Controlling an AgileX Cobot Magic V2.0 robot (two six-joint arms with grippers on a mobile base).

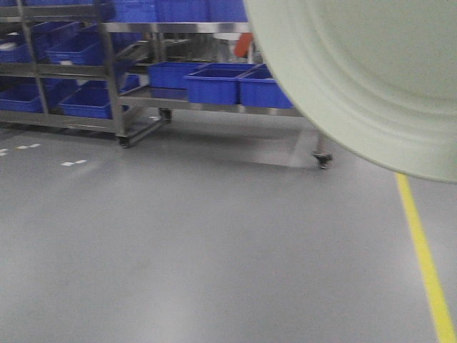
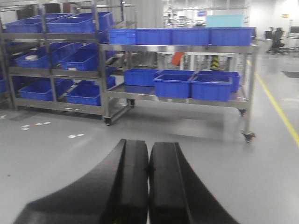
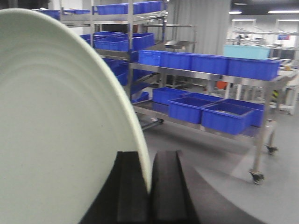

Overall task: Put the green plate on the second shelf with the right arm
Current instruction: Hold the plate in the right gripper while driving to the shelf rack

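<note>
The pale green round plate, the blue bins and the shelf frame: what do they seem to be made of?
The pale sage-green round plate looks like matte ceramic or melamine: dull surface, faint rings; I cannot tell which. The blue rectangular bins look like moulded plastic: uniform colour, thick rims. The wheeled shelf frame looks like brushed stainless steel: grey, with soft reflections.

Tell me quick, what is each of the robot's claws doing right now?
Left gripper: closed, holding nothing.
Right gripper: closed on the rim of the green plate.
</note>
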